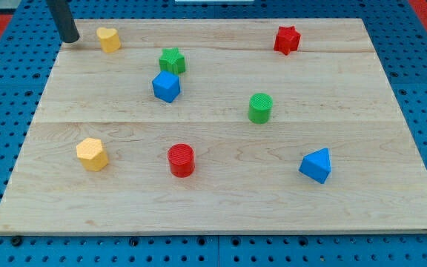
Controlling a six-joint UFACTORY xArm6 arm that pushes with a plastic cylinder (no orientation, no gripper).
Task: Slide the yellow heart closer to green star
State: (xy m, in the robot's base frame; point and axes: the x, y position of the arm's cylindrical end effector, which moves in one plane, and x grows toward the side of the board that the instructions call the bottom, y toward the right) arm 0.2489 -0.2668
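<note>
The yellow heart [109,38] sits near the board's top left corner. The green star [172,60] lies to its right and a little lower, with a gap between them. My tip [69,38] stands at the board's top left edge, just left of the yellow heart and not touching it. The dark rod rises out of the view's top.
A blue cube [166,86] sits right below the green star. A red star [287,39] is at the top right, a green cylinder [260,107] in the middle, a red cylinder [181,160] and yellow hexagon [92,154] lower left, a blue wedge [316,165] lower right.
</note>
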